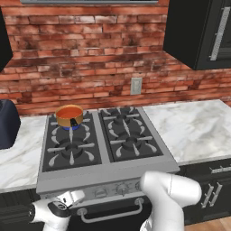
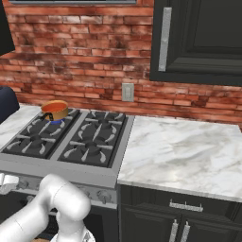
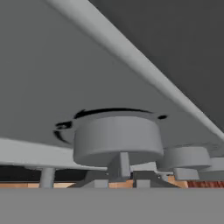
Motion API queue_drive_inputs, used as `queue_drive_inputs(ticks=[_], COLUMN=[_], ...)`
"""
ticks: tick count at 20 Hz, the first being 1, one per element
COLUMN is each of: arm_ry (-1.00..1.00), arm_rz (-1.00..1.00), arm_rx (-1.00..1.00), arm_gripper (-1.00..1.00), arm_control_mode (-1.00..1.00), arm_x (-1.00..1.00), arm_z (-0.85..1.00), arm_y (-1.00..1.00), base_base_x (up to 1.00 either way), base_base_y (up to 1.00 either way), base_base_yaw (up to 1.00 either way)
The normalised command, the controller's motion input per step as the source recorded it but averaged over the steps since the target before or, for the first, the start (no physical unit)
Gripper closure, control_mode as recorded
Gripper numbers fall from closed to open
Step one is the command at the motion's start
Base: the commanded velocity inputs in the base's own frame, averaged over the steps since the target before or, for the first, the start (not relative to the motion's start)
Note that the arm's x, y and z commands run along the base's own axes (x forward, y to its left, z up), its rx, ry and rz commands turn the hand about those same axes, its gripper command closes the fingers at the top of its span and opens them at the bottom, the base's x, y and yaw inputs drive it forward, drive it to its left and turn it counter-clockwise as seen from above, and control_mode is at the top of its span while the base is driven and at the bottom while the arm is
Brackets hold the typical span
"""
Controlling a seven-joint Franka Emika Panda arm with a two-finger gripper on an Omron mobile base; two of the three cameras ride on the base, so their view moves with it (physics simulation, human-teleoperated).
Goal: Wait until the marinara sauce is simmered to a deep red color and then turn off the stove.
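Note:
The marinara sauce [image 1: 69, 111] is a smooth orange-red disc in a small orange saucepan [image 1: 70, 118] on the back left burner of the stove [image 1: 106, 158]; in the right base view the saucepan [image 2: 55, 110] sits at the far left. My gripper [image 1: 77, 195] is low at the left end of the stove's front panel, and its white hand [image 2: 5, 182] also shows at the picture's left edge. Close up in the hand view, a round grey knob [image 3: 117, 139] fills the middle, and my gripper [image 3: 120, 177] is shut with the knob's narrow ridge between the dark fingertips [image 3: 98, 180].
More knobs [image 3: 183, 158] run along the panel beside the one I hold, and others [image 1: 122, 188] show above the oven handle [image 1: 110, 212]. A dark blue-grey toaster [image 1: 6, 124] stands on the left counter. Marble counter [image 2: 184, 151] stretches right of the stove.

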Motion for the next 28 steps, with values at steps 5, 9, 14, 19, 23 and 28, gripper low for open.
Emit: queue_drive_inputs(ticks=[5, 9, 14, 19, 23, 28], arm_ry=[-0.01, -0.09, -0.17, -0.19, -0.22, -0.24], arm_rz=[-0.67, -0.65, -0.63, -0.67, -0.75, -0.81], arm_rx=[0.53, 0.56, 0.61, 0.53, 0.45, 0.53], arm_gripper=[1.00, 1.00, 1.00, 1.00, 1.00, 1.00], arm_control_mode=[-1.00, -1.00, -1.00, -1.00, -1.00, -1.00], arm_x=[0.16, 0.09, 0.11, 0.41, 0.61, 0.47], arm_z=[-0.29, -0.43, -0.52, -0.45, -0.16, -0.28], arm_y=[-0.43, -0.61, -0.60, -0.58, -0.38, -0.15], base_base_x=[0.00, 0.00, 0.00, 0.00, 0.00, 0.00], base_base_y=[0.00, 0.00, 0.00, 0.00, 0.00, 0.00], base_base_yaw=[0.00, 0.00, 0.00, 0.00, 0.00, 0.00])
